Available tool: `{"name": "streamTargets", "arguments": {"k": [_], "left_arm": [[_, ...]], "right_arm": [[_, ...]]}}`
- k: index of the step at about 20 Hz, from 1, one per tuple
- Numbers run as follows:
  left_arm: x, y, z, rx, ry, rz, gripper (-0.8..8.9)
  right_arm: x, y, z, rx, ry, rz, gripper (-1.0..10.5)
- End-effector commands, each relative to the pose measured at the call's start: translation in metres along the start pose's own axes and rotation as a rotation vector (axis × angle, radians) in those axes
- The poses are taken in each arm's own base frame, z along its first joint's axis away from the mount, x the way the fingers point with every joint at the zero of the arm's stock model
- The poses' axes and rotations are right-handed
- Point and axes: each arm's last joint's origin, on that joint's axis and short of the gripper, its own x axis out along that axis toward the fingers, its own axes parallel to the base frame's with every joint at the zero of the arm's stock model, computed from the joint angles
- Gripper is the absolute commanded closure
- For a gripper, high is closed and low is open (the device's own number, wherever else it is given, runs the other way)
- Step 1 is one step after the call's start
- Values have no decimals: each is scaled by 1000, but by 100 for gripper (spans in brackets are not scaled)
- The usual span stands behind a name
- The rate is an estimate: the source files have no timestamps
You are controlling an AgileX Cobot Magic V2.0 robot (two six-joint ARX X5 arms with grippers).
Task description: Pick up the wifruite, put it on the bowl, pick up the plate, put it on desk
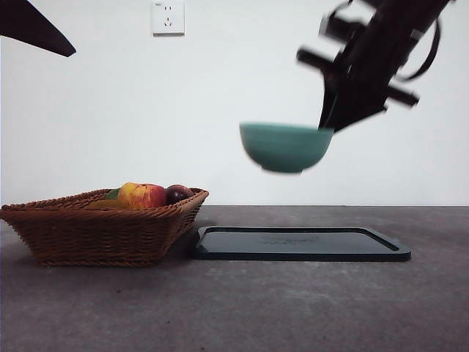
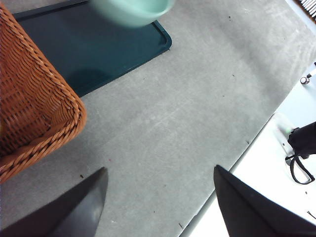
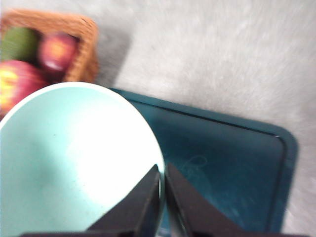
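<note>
Front view, right arm: comes in dark and blurred from the top right corner, slanting down toward 7 o'clock; its right gripper (image 1: 327,125) meets the rim of the bowl at the bowl's 3 o'clock side.
Front view, bowl (image 1: 284,147): teal-green, held in the air, tilted slightly, well above the tray.
Front view, left arm: only a black tip at the top left corner, waiting.
Front view, tray (image 1: 300,243): flat dark rectangle with a raised rim, lying on the worktop (image 1: 234,308) below the bowl.
Front view, wicker basket (image 1: 102,227): at 9 o'clock of the tray, just beside it; a red-yellow apple (image 1: 141,195) and a dark plum (image 1: 178,193) show over its rim.
Front view, room: plain white wall with a socket (image 1: 168,17) at the top.
Left wrist view, left gripper (image 2: 158,197): fingers spread wide apart, nothing between them, hanging over bare grey worktop.
Left wrist view, surroundings: a basket corner, a tray corner and the bowl's blurred underside above the tray.
Right wrist view, fingers: pressed together on the bowl's rim, one inside, one outside.
Right wrist view, bowl: pale teal inside; no wifruite can be made out, the frame being blurred.
Right wrist view, beyond: tray beneath, basket with fruit farther off.
</note>
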Motion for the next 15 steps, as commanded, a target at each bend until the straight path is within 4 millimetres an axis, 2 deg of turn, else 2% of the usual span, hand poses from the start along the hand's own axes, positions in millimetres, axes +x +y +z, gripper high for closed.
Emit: {"name": "streamTargets", "arguments": {"k": [1,5,8,11,15], "left_arm": [[-2,-3,5,28,-15,-9,470],[-2,-3,5,38,-15,-9,470],[-2,-3,5,38,-14,-9,469],[-2,-3,5,38,-14,-9,469],[-2,-3,5,38,-14,-9,470]], "right_arm": [[-28,9,4,-38,-29,12,934],[-79,22,-8,-98,-2,19,934],[-101,31,-23,-120,-5,41,934],[-102,34,-46,-140,18,58,934],[-78,35,-80,-145,75,90,934]]}}
